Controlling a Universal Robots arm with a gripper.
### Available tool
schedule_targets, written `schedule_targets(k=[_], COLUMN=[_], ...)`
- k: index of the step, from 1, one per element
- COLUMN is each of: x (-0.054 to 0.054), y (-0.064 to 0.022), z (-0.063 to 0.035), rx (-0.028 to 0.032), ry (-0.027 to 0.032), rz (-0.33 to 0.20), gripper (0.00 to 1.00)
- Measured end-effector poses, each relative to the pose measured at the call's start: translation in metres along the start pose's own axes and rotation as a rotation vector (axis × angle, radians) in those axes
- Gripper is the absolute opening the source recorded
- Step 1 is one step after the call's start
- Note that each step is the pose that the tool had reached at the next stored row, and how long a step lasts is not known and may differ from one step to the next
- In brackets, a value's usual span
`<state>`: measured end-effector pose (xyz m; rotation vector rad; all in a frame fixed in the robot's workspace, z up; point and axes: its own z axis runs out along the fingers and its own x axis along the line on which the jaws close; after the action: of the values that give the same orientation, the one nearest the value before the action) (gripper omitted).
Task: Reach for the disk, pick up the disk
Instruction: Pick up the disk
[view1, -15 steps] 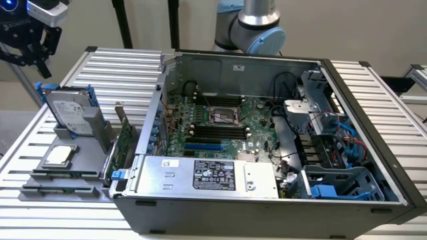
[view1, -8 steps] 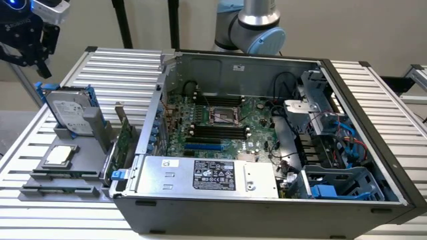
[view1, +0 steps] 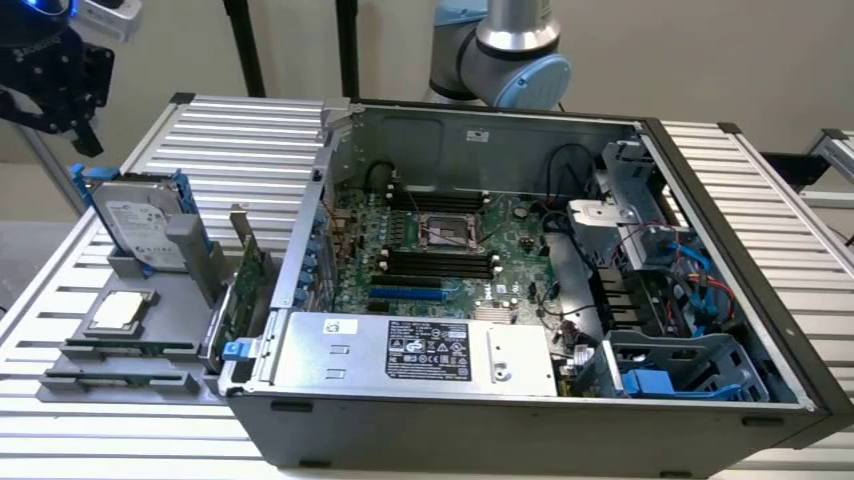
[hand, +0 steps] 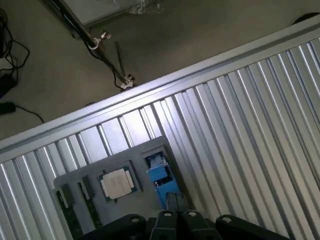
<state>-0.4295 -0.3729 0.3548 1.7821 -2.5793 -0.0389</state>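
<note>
Disk (view1: 136, 218) untouched, jaws fully shut abv.

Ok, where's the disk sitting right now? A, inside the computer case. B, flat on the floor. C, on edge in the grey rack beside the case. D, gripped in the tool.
C: the disk stands on edge in the grey rack, outside the case, on the exterior view's left.
</note>
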Motion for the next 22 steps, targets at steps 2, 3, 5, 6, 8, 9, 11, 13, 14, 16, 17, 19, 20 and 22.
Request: schedule_targets(k=[2, 3, 5, 6, 8, 9, 11, 13, 14, 16, 17, 19, 20, 22], x=[0.0000, 0.0000, 0.0000, 0.0000, 0.0000, 0.0000, 0.0000, 0.0000, -0.0001, -0.0002, -0.0002, -0.0002, -0.0002, -0.0002], y=[0.0000, 0.0000, 0.0000, 0.0000, 0.0000, 0.0000, 0.0000, 0.0000, -0.0001, -0.0002, -0.0003, -0.0006, -0.0006, -0.0007], z=[0.0000, 0.0000, 0.0000, 0.0000, 0.0000, 0.0000, 0.0000, 0.0000, 0.0000, 0.0001, 0.0001, 0.0003, 0.0005, 0.0009], rx=[-0.0003, -0.0005, -0.0008, -0.0009, -0.0013, -0.0015, -0.0017, -0.0021, -0.0022, -0.0024, -0.0025, -0.0024, -0.0024, -0.0024], ry=[0.0009, 0.0013, 0.0022, 0.0026, 0.0035, 0.0040, 0.0048, 0.0057, 0.0060, 0.0066, 0.0067, 0.0071, 0.0077, 0.0084], rz=[-0.036, -0.055, -0.092, -0.110, -0.146, -0.165, -0.201, -0.237, -0.251, -0.275, -0.279, -0.284, -0.286, -0.289], gripper=[0.11, 0.11, 0.11, 0.11, 0.11, 0.11, 0.11, 0.11, 0.11, 0.11, 0.11, 0.11, 0.11, 0.11])
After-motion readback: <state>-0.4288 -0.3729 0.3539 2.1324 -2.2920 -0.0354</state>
